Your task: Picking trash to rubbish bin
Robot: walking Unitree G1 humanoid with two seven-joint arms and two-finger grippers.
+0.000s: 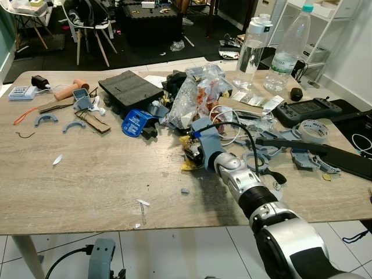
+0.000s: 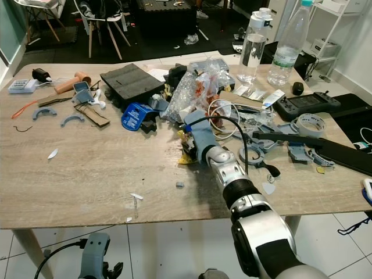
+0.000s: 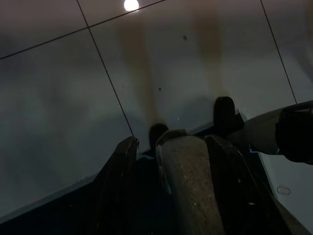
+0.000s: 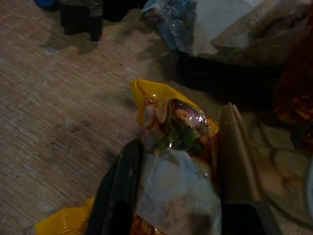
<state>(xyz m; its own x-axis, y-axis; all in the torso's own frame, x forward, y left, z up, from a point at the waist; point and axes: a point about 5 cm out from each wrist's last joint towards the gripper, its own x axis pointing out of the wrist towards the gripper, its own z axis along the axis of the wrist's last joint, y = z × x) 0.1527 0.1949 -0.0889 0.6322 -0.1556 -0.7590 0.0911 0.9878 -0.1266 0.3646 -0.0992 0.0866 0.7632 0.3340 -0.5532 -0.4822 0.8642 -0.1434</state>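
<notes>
A crumpled yellow snack wrapper (image 4: 171,127) lies on the wooden table (image 1: 104,174), just in front of the clutter pile; in the head views the yellow snack wrapper (image 1: 187,156) peeks out by my wrist. My right gripper (image 4: 178,132) reaches over the table's front edge, and its two fingers (image 4: 120,186) stand open on either side of the wrapper, not yet shut on it. The right arm (image 1: 244,180) stretches up from the lower right. My left gripper (image 1: 102,261) hangs idle below the table's front edge; its black fingers (image 3: 122,181) stand apart over the tiled floor.
Behind the wrapper sits a heap of clear plastic bags (image 1: 189,99). Two water bottles (image 1: 253,52) stand at the back right. A black foam block (image 1: 129,87), a blue lid (image 1: 136,123), a controller (image 1: 305,109), a tape roll (image 1: 314,131) and grey parts surround it.
</notes>
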